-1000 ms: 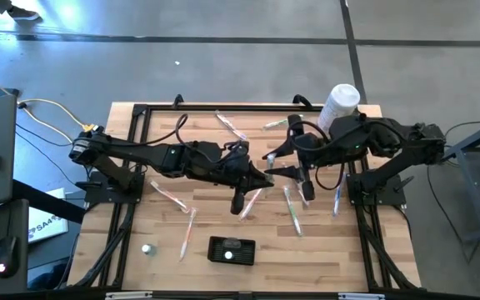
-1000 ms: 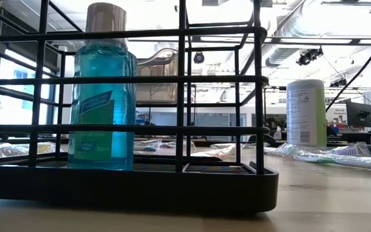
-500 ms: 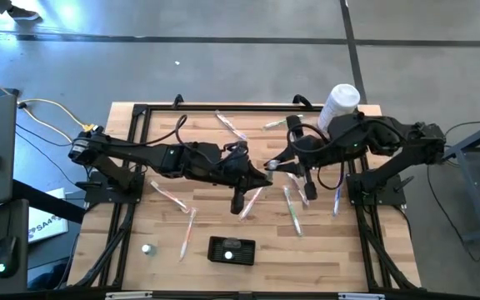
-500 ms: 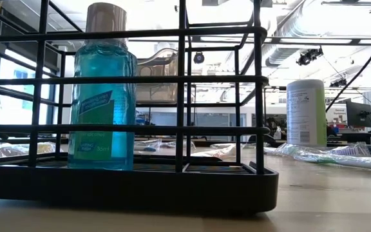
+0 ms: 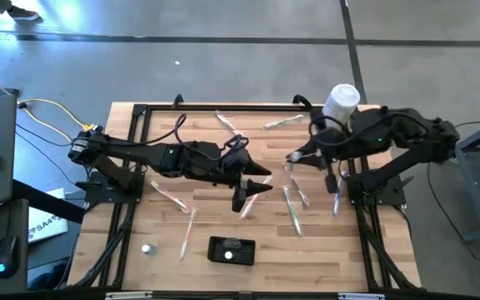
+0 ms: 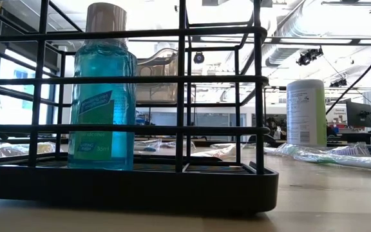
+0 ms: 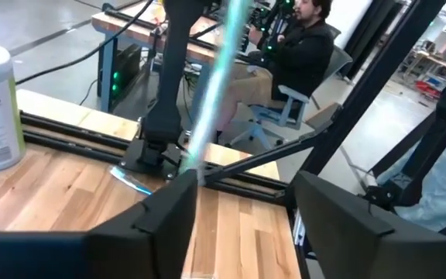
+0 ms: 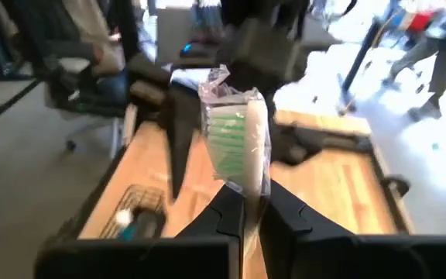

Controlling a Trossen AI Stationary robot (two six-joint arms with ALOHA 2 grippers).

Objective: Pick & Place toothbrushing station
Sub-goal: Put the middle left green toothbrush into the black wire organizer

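The right gripper (image 8: 242,203) has its two dark fingers pressed together on the end of a wrapped toothbrush (image 8: 237,136), which stands up from the grip with its green and white head in clear crinkled film. Seen from above, this gripper (image 5: 293,158) hangs over the far right part of the wooden table (image 5: 365,258), just near a tall white cylindrical container (image 5: 340,102).

The left gripper (image 7: 238,209) has its fingers spread wide apart, with nothing clamped. A blurred pale blue-green streak crosses between them in its wrist view; what it is cannot be told. From above, this gripper (image 5: 255,183) sits near the table's middle, close to several loose wrapped toothbrushes (image 5: 292,208).

The toothbrushing station (image 5: 231,250), a low black wire-sided holder, stands at the near edge of the table, well apart from both grippers. A blue mouthwash bottle (image 6: 102,90) stands upright in its left compartment.

Likely risks: the right grip is only on one end of a slippery wrapper, so the brush could swing or slip out while travelling. The holder's wire bars could catch the brush on entry. The arms are close and could collide.
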